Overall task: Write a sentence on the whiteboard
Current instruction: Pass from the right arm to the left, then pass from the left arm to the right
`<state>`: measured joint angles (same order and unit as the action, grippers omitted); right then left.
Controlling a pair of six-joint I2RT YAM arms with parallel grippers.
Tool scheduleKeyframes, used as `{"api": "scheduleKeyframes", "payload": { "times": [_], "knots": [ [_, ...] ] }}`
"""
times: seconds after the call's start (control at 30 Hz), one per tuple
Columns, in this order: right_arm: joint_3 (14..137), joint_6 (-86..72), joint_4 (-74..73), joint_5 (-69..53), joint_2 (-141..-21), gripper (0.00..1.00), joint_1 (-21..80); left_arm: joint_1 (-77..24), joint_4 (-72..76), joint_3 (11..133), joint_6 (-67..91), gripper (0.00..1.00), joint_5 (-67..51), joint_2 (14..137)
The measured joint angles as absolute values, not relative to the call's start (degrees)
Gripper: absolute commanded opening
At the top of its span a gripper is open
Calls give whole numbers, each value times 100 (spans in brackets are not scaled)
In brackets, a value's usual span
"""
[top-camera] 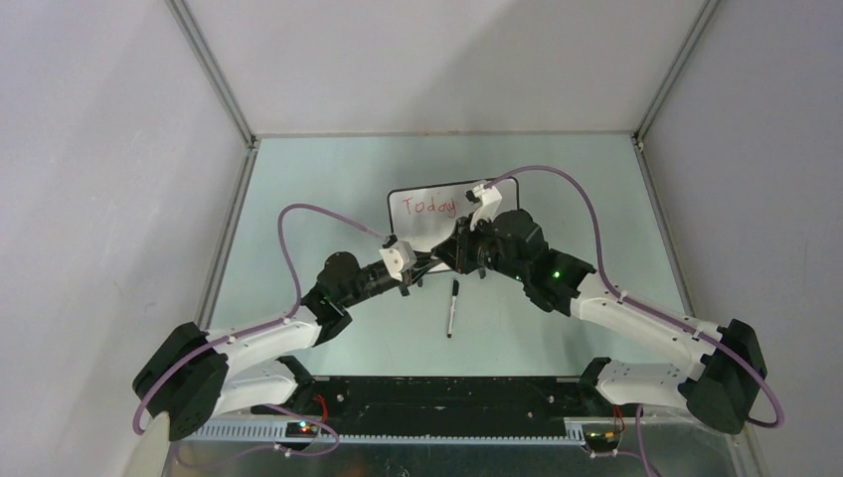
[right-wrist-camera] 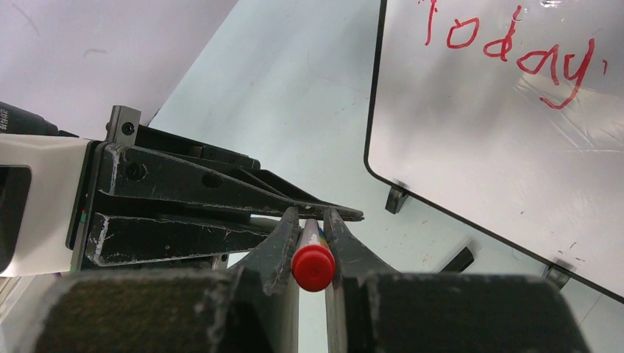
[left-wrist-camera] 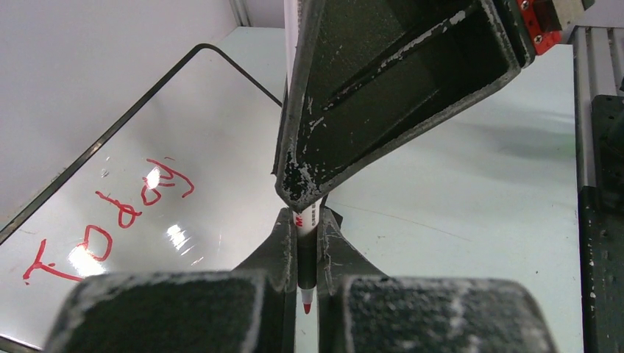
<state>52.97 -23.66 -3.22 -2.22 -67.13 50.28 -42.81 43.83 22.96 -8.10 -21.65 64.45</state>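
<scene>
The left gripper [left-wrist-camera: 305, 232], reaching in from the left side of the table [top-camera: 328, 199], is clamped tight on a red marker [left-wrist-camera: 306, 272] a little way behind its bare nib, which points down toward the table. From the opposite side the right gripper [right-wrist-camera: 310, 220] pinches the same marker near its round red butt end, so both sets of fingers are closed on one barrel and meet nose to nose in mid-air. Just behind them stands the whiteboard [top-camera: 425, 231], at the centre back of the table and propped on its small black feet. The sentence [top-camera: 428, 206] so far reads only "Today", in red along the top of the board, with the rest of the face bare. A black pen [top-camera: 452, 308] lies on the table in front of the meeting grippers.

This looks like a re-seating of the marker between arms before more words go down. It would go best if one arm keeps its clamp firm until the other has fully let go or re-closed. The barrel should be kept straight between them, and the wet nib clear of the fingers and the board.
</scene>
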Motion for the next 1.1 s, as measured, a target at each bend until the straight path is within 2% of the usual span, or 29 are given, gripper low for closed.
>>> {"api": "scheduleKeyframes", "payload": {
  "times": [0.07, 0.2, 0.6, 0.87, 1.1],
  "knots": [
    [5308, -2366, -349, -215, -6713, 23, 5028, -4281, 4399, 2296, -825, 0, -2165, 6451],
    [5363, -2388, -591, -248, -6711, 29, 5028, -4300, 4442, 2294, -961, 0, -2163, 6451],
    [5522, -2449, -1332, -467, -6650, 31, 4836, -4329, 4541, 2257, -1229, 0, -2174, 6525],
    [5533, -2486, -1334, -530, -6593, 37, 4814, -4383, 4523, 2257, -1269, 0, -2185, 6602],
    [5568, -2486, -1201, -550, -6587, 34, 4814, -4403, 4440, 2257, -1293, 0, -2233, 6635]
  ]
}}
